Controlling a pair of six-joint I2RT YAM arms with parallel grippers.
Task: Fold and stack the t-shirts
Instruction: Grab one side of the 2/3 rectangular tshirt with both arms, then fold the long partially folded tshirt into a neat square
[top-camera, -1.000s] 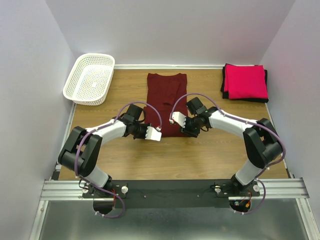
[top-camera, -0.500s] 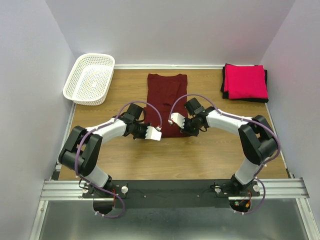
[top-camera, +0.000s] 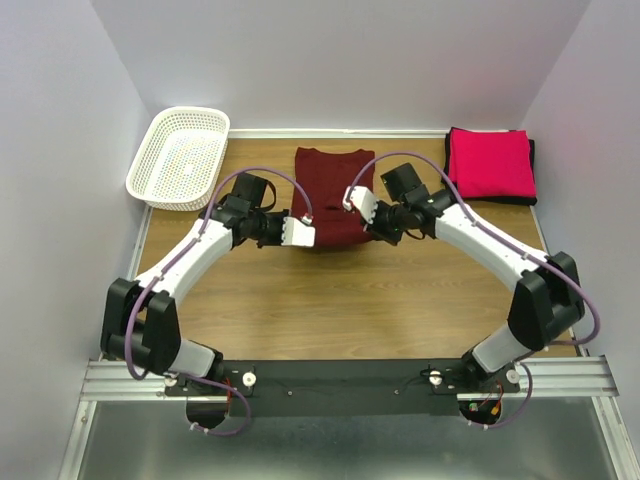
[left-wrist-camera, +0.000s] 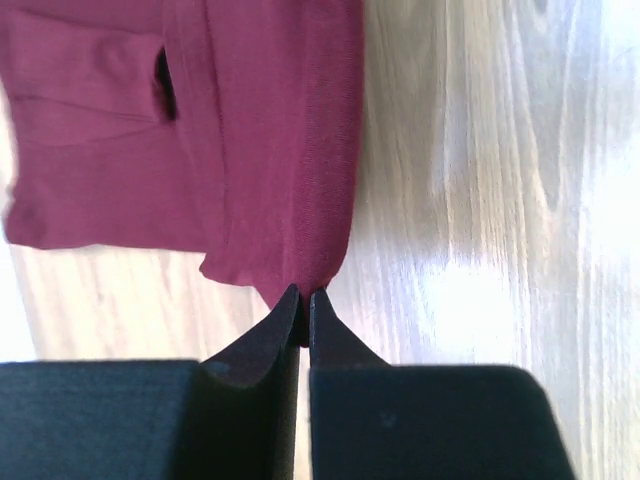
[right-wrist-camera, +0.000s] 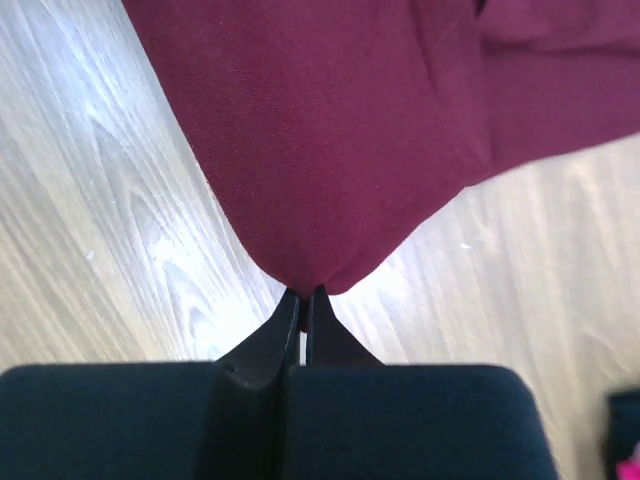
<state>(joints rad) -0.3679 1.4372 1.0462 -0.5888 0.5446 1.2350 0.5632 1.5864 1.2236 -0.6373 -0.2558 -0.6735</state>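
Maroon t-shirt (top-camera: 330, 185) hem closer to basket (top-camera: 180, 160)

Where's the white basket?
In the top view, the white basket sits in the far left corner of the table, left of the maroon shirt.

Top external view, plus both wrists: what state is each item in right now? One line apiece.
maroon t-shirt: partly folded, near corners pinched and lifted.
pink-red t-shirt: folded, lying on the black one.
black t-shirt: folded, under the pink-red one, only edges showing.
white basket: upright, nothing visible inside.
left gripper: jaws shut on one maroon t-shirt corner.
right gripper: jaws shut on the other corner.
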